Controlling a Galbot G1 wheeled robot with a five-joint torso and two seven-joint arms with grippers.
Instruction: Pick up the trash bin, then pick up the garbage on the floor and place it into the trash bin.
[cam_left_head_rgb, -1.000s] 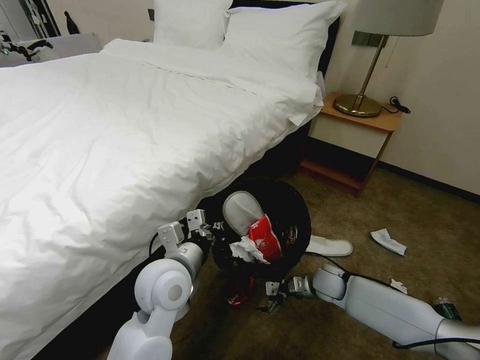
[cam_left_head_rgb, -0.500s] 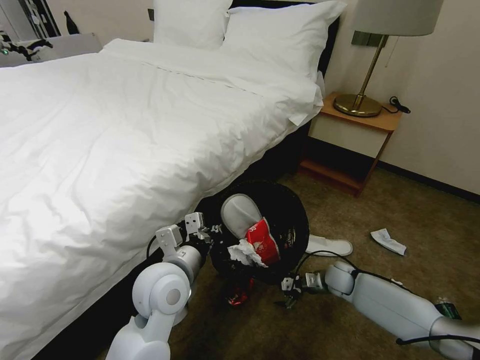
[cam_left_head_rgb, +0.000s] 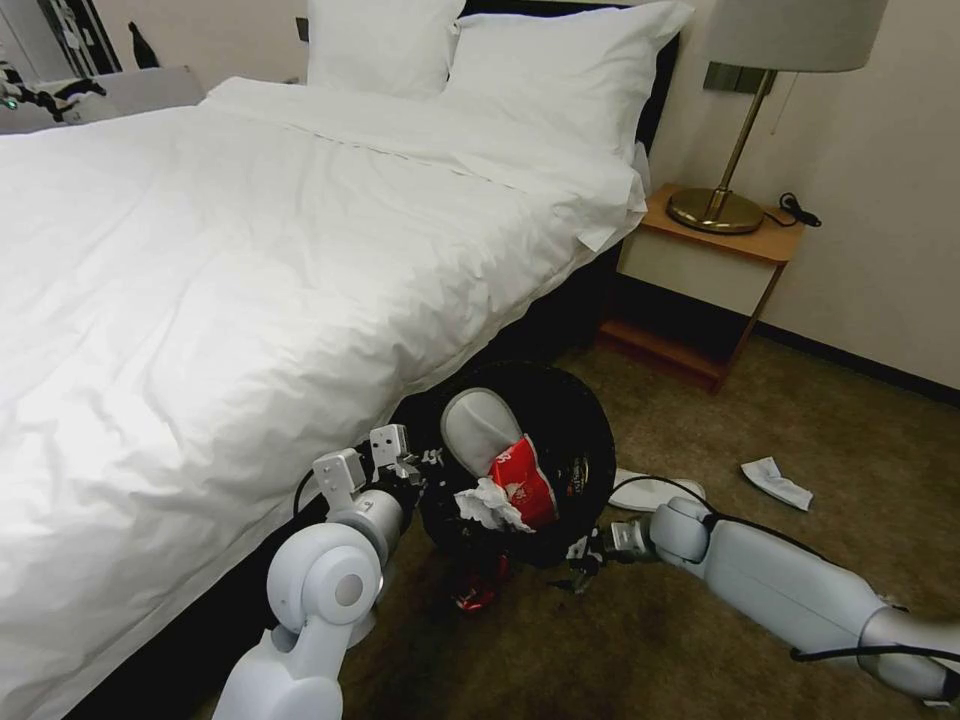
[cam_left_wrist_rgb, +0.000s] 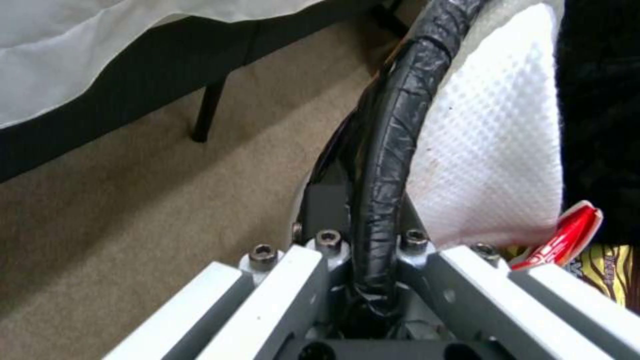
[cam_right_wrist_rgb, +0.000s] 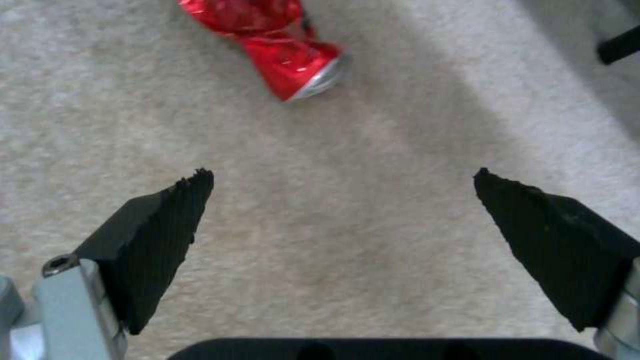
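My left gripper (cam_left_head_rgb: 428, 466) is shut on the left rim of the trash bin (cam_left_head_rgb: 575, 420), a black wire-mesh basket held tilted above the carpet beside the bed. In the left wrist view the taped black rim (cam_left_wrist_rgb: 390, 145) runs between the fingers of the left gripper (cam_left_wrist_rgb: 373, 235). Inside the bin lie a white slipper (cam_left_head_rgb: 478, 428), a red snack packet (cam_left_head_rgb: 527, 482) and a crumpled tissue (cam_left_head_rgb: 483, 506). A crushed red can (cam_left_head_rgb: 474, 592) lies on the carpet under the bin. My right gripper (cam_left_head_rgb: 582, 572) hangs open low over the carpet, to the right of the can (cam_right_wrist_rgb: 283, 52), its fingertips apart with bare carpet between them (cam_right_wrist_rgb: 340, 175).
A second white slipper (cam_left_head_rgb: 660, 492) and a white tissue (cam_left_head_rgb: 776, 484) lie on the carpet to the right. The bed (cam_left_head_rgb: 250, 260) fills the left, its dark leg (cam_left_wrist_rgb: 207, 112) close by. A nightstand (cam_left_head_rgb: 705, 270) with a lamp (cam_left_head_rgb: 735, 150) stands at the back right.
My right gripper has drawn to the right and slightly farther off, away from the crushed can, staying open. The bin has shifted slightly in the left gripper's hold.
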